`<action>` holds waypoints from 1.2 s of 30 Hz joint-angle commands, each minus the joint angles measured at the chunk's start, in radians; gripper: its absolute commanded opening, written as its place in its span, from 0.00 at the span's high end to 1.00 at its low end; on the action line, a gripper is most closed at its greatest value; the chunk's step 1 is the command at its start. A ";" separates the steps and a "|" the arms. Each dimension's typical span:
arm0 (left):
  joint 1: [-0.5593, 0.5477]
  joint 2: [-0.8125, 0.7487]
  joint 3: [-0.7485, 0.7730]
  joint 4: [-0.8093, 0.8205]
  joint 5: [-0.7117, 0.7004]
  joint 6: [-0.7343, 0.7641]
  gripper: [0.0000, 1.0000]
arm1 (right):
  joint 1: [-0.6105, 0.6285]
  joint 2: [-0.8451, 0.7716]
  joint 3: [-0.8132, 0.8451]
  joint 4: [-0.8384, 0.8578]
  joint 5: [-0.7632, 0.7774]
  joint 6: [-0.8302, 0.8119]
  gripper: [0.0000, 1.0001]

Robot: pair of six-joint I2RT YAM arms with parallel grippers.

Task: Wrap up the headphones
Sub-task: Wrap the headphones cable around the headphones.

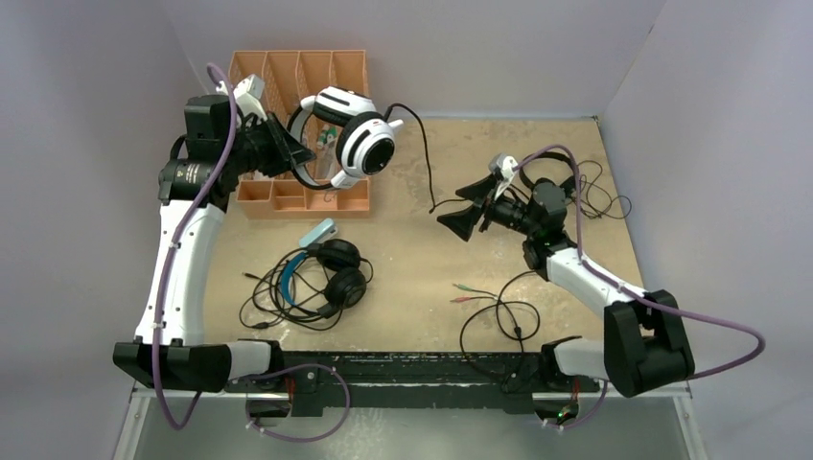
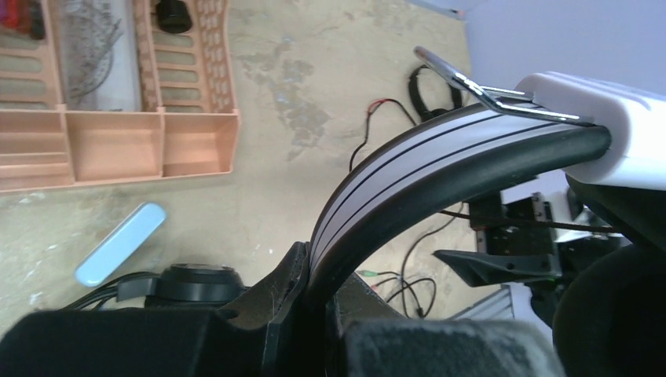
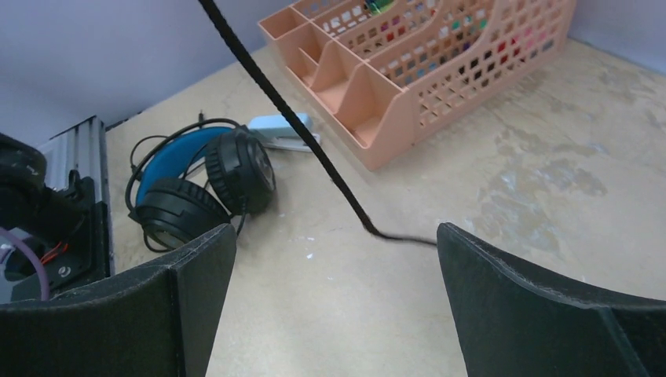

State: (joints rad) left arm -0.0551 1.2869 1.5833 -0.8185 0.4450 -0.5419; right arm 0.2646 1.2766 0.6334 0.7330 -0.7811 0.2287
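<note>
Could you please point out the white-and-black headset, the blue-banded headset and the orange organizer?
white-and-black headset (image 1: 368, 144): top external view, striped ear cup.
blue-banded headset (image 3: 171, 155): right wrist view, blue headband.
orange organizer (image 1: 307, 207): top external view, front wall.

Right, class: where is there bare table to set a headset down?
Bare: mid-table, between the blue-banded black headphones and the looped black cable; also the far strip between the orange slotted organizer and the right gripper, bar one hanging cord. Crowded: far right corner, with slim black headphones and tangled cord.
</note>
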 commanded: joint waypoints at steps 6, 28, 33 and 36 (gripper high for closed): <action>-0.001 -0.059 0.107 0.210 0.210 -0.143 1.00 | 0.069 0.060 -0.053 0.301 0.046 -0.105 0.02; 0.000 -0.070 0.313 0.289 0.248 -0.227 1.00 | 0.084 0.263 -0.096 0.776 0.102 -0.025 0.19; -0.001 -0.075 0.282 0.277 0.251 -0.204 1.00 | 0.084 0.269 -0.084 0.820 0.108 0.040 0.40; -0.001 -0.078 0.257 0.270 0.254 -0.190 1.00 | 0.084 0.244 -0.091 0.832 0.133 0.058 0.50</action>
State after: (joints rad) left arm -0.0547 1.2392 1.8492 -0.6147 0.6746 -0.7158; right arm 0.3424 1.5539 0.5106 1.4471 -0.6712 0.2363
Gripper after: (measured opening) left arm 0.061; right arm 0.547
